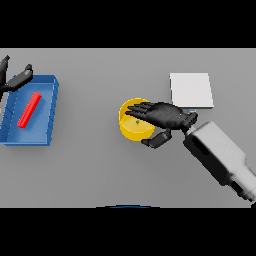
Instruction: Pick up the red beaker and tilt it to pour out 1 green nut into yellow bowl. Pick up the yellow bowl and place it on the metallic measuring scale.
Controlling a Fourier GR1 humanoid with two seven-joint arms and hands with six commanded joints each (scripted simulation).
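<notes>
Right arm: nearest to where I stand, the white and grey forearm comes in from the lower right and ends in the dark right hand (165,116), which lies across the round yellow bowl (131,128).
Right hand state: fingers reach over the bowl's top toward its far rim and the thumb curls below the near wall; it looks set round the bowl, though I cannot tell how firmly it grips.
Bowl contents: one small green nut (137,121) shows inside, just under the fingers, so the pouring step looks done.
Step in hand: my judgement is that the bowl is being taken up for the move to the flat, pale metallic measuring scale (191,90).
Doing it well: pinch the wall between thumb and fingers, lift straight, keep the bowl level so the nut stays in, then set it down in the middle of the scale.
Scale: behind and to the right of the bowl, near but apart from it.
Red beaker (29,110): lying on its side in the blue rectangular tray (50,107), well to the left of the bowl.
Left hand (15,80): at the tray's far left corner, fingers loosely spread, holding nothing.
Counter (100,170): plain grey and flat.
Room: nothing shows beyond the counter.
</notes>
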